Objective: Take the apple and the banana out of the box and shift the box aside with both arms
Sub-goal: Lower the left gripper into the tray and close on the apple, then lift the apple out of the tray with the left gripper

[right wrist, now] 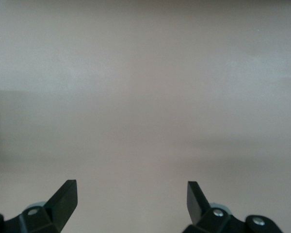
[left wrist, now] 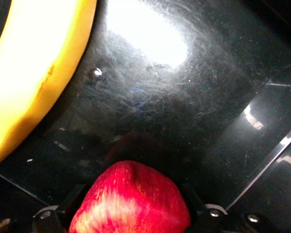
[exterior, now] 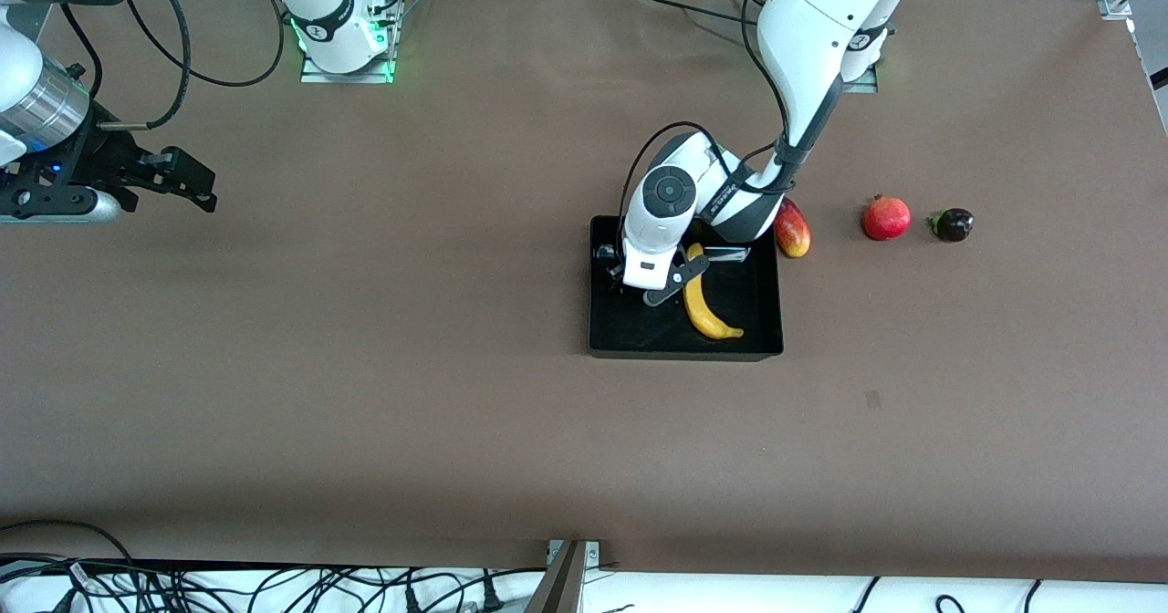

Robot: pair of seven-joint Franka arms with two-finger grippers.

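The black box (exterior: 684, 350) lies mid-table. A yellow banana (exterior: 707, 307) rests in it, toward the left arm's end. My left gripper (exterior: 650, 292) is down inside the box beside the banana, closing on a red apple with yellowish streaks (left wrist: 128, 204). In the front view the wrist hides the apple. In the left wrist view the apple fills my left gripper (left wrist: 131, 194), just above the glossy box floor (left wrist: 184, 121), with the banana (left wrist: 34, 73) close by. My right gripper (exterior: 196, 184) waits over bare table at the right arm's end, and in its own view the right gripper (right wrist: 131, 194) is open and empty.
A red-yellow mango (exterior: 792, 228) lies against the box's outer wall toward the left arm's end. Farther along stand a round red pomegranate (exterior: 886, 218) and a small dark purple fruit (exterior: 953, 224). Brown table (exterior: 365, 367) spreads around.
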